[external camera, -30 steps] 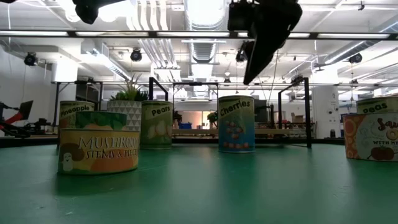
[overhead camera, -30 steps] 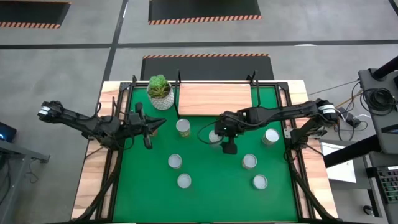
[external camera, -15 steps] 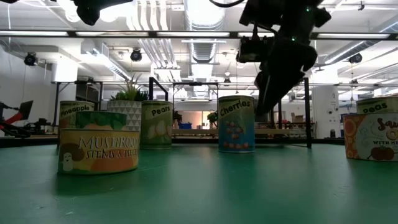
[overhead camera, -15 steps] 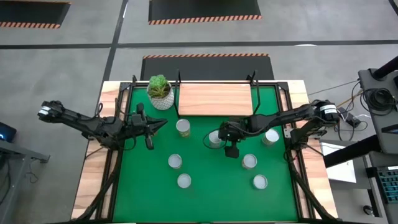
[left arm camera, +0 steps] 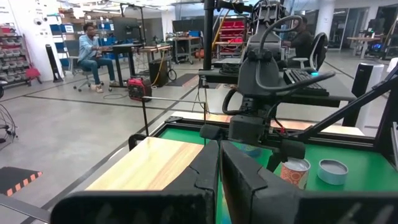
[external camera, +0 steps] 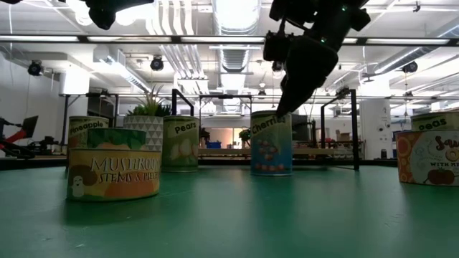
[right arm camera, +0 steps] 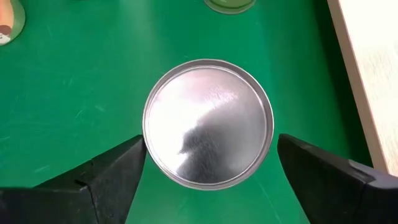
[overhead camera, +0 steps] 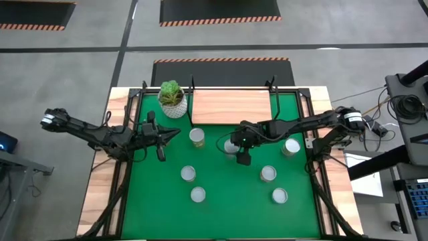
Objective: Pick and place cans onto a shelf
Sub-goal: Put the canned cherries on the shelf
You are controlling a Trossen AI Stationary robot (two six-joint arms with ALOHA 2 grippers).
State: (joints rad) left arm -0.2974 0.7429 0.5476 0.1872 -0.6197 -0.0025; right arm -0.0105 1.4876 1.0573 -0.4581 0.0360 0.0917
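Down at the front of the green mat [overhead camera: 221, 214], nearest the low camera, sit the closest cans. One says mushroom stems [external camera: 113, 172] on its side. From above, four silver tops sit along the front: one [overhead camera: 198, 195] on the left, one [overhead camera: 188, 174] just behind it, and two more set the same way on the right.

Past those, in the middle of the mat, the right gripper [right arm camera: 208, 177] hangs over the cherries can [external camera: 272, 142]. Its two fingers [right arm camera: 112, 174] are spread wide, one on each side of the round shiny top [right arm camera: 208, 122]. They are not squeezing it. Whether they touch it I cannot tell.

Another can [overhead camera: 291, 146] stands to the right of that arm, and one more [overhead camera: 196, 137] to the left, near the shelf.

Over on the left, the left gripper [overhead camera: 158, 140] waits above the mat with its fingers pressed together, holding nothing.

At the back of the mat lies the shelf [overhead camera: 231, 107], a flat wooden board with no cans on it. Beside it stands a white pot with a green plant [overhead camera: 172, 98].
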